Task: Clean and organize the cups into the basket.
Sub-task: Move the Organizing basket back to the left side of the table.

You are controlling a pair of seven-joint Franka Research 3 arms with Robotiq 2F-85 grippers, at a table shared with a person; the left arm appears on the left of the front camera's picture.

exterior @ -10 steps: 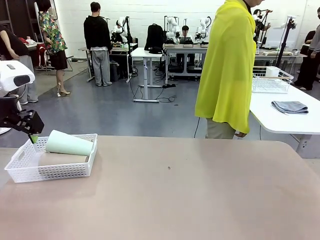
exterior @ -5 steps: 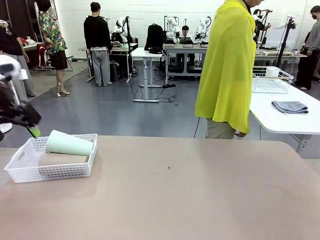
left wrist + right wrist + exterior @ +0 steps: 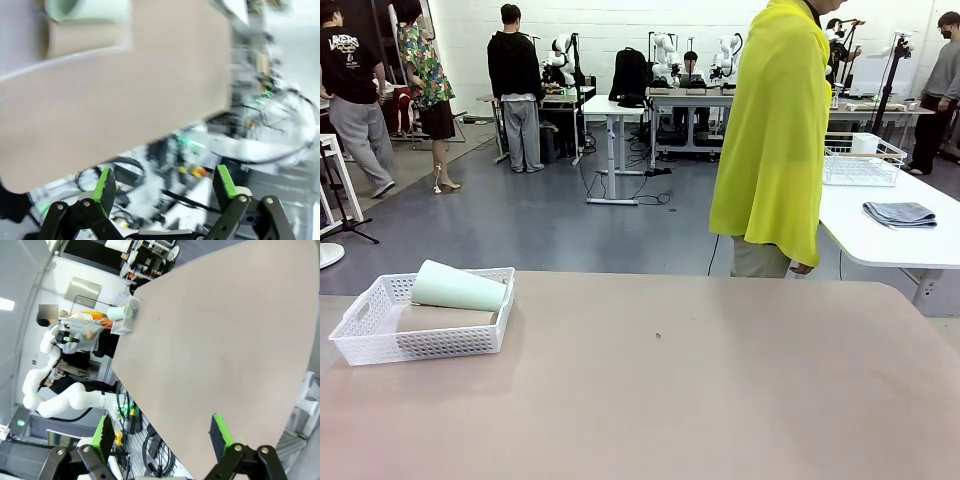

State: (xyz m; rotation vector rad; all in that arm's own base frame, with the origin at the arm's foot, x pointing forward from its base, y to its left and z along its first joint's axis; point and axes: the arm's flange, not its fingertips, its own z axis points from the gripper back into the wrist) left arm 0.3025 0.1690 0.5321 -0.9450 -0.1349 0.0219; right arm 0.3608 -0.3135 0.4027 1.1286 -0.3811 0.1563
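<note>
Front view puts the white perforated basket at the tabletop's left far corner. A pale mint green cup lies on its side across the basket, open mouth to the left, resting on top of a taupe-brown cup that lies flat inside. How many brown cups lie under it cannot be told. No loose cup stands anywhere on the bare tabletop, and a person in a yellow top stands at the far edge.

Left wrist view, blurred, looks down past the tabletop edge with the basket's cups at the top; the left tool has its green pads spread wide with nothing between them. Right wrist view shows the right tool likewise spread and empty, off the tabletop's edge, the basket far across.

Judging from this, the packing step looks finished or close to it. Any next move calls only for checking that the cups sit securely.
</note>
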